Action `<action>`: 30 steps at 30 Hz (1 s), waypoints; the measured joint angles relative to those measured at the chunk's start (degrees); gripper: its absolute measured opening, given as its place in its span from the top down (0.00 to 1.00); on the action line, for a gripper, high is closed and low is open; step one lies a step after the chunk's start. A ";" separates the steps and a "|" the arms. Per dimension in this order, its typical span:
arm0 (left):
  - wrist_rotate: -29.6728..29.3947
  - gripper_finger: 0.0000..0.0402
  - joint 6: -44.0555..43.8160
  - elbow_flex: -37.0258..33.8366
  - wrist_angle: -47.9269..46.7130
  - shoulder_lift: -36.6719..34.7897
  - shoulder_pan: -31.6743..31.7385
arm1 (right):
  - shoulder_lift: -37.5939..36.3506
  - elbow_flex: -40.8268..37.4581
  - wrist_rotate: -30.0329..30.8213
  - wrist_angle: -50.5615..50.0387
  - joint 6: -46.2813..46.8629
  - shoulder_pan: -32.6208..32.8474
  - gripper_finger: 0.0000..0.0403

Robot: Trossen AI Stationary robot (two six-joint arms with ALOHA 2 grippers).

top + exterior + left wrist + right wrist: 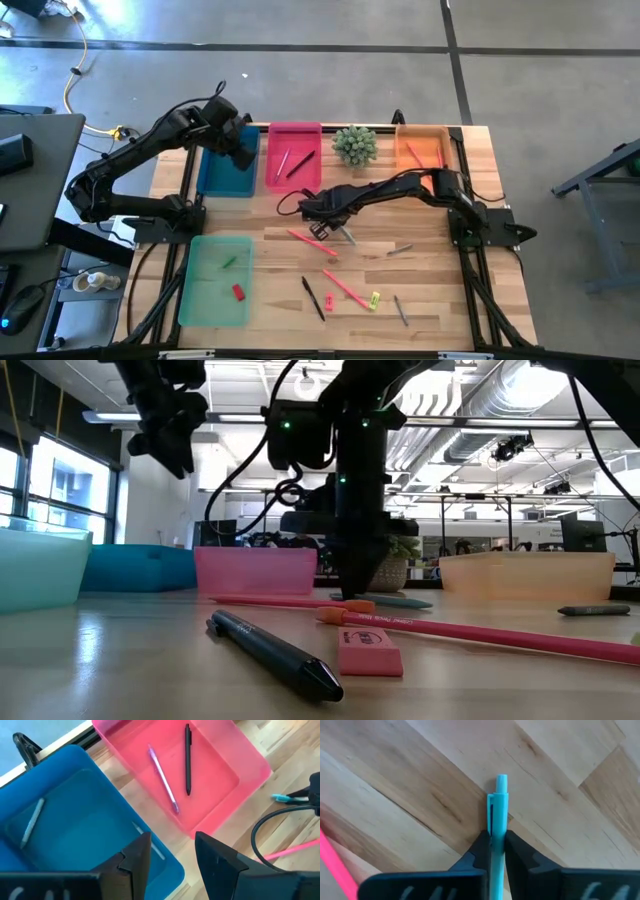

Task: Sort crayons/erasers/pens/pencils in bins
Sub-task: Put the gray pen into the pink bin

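Observation:
My right gripper [328, 214] is at the table's middle, pointing down and shut on a teal pen [498, 805]. The low view shows its fingertips [350, 590] at table height. My left gripper [170, 862] is open and empty. It hangs above the near right corner of the teal-blue bin [225, 168], beside the pink bin [293, 155]. The pale-green bin [215, 280] holds a green crayon [228, 263] and a red eraser [238, 292]. A red eraser [328, 300] and a yellow eraser [375, 298] lie flat on the table. My right gripper pinches the teal pen's barrel [497, 827] between its two fingers, just behind the clip end, which sticks out past them [501, 782]. The fingers come from above and lie across the pen. I cannot tell whether the pen is on the wood or just above it.
Two pink pencils [312, 242] [345, 288], a black pen [313, 297] and two grey crayons [400, 250] [400, 310] lie on the table. The pink bin holds two pens [187, 760], the teal-blue bin holds grey crayons [32, 822]. The orange bin [423, 147] and a spiky plant [355, 145] stand at the far edge.

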 joint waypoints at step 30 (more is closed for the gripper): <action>-0.57 0.67 3.69 -2.47 -6.28 0.04 0.00 | 0.33 18.05 -5.07 0.89 -9.82 -1.11 0.98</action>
